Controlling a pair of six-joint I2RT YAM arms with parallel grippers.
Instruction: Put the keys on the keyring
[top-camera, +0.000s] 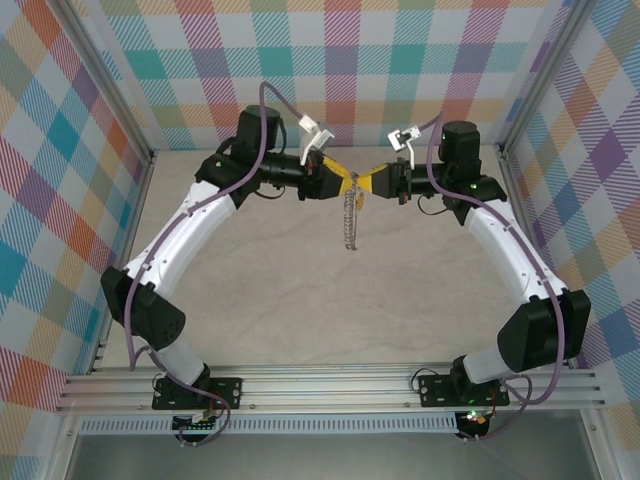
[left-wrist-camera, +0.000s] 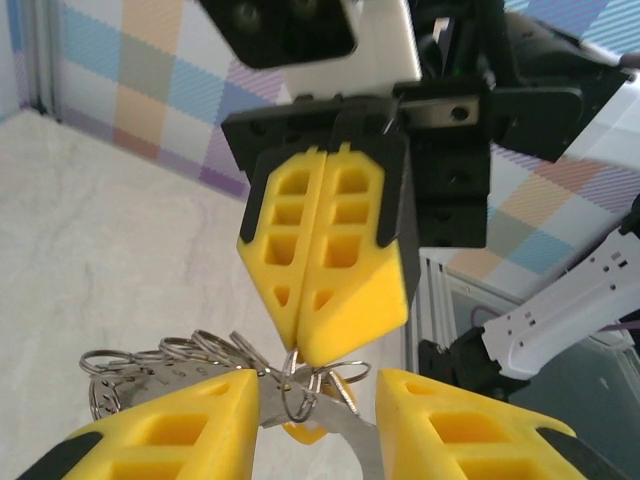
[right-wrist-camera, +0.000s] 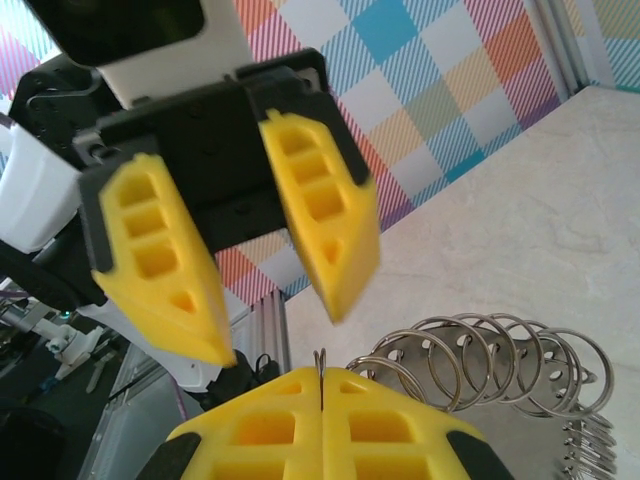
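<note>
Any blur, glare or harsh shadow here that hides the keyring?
Top external: even light, faint shadows, keyring small but visible. Left wrist: left hand's near fingers soft, rings legible. Right wrist: one of its fingers blurred, keyring rings sharp, no glare.

Key (left-wrist-camera: 304, 434) was mostly hidden behind keyring (left-wrist-camera: 150, 365) loops, bottom centre of left wrist view — blade unreadable. Right wrist view: frame's lower right edge cut the loops off.
</note>
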